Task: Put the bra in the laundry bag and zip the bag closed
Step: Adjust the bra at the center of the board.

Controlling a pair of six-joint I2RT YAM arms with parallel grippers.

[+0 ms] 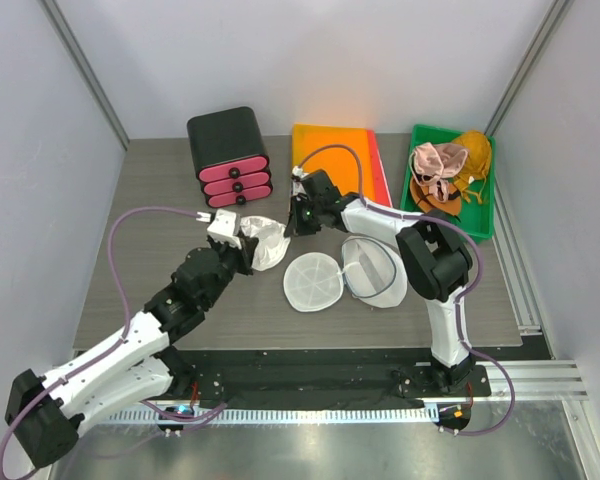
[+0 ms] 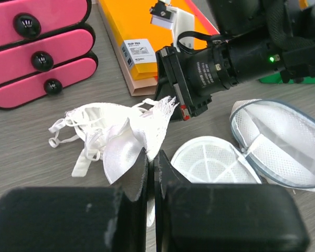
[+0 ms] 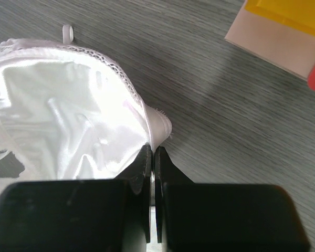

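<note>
The white satin bra [image 1: 268,243] is held between both grippers above the table, left of the laundry bag. My left gripper [image 1: 248,246] is shut on the bra's near edge [image 2: 147,136]. My right gripper [image 1: 292,226] is shut on its far lace end [image 3: 158,127]; that gripper shows in the left wrist view [image 2: 174,103]. The laundry bag [image 1: 345,275] lies open on the table, a white mesh clamshell with a ribbed half [image 2: 212,164] on the left and a deeper domed half [image 2: 283,144] on the right.
A black drawer unit with pink drawers [image 1: 230,157] stands at the back left. An orange box [image 1: 338,160] lies behind the grippers. A green tray [image 1: 485,215] with other garments sits at the back right.
</note>
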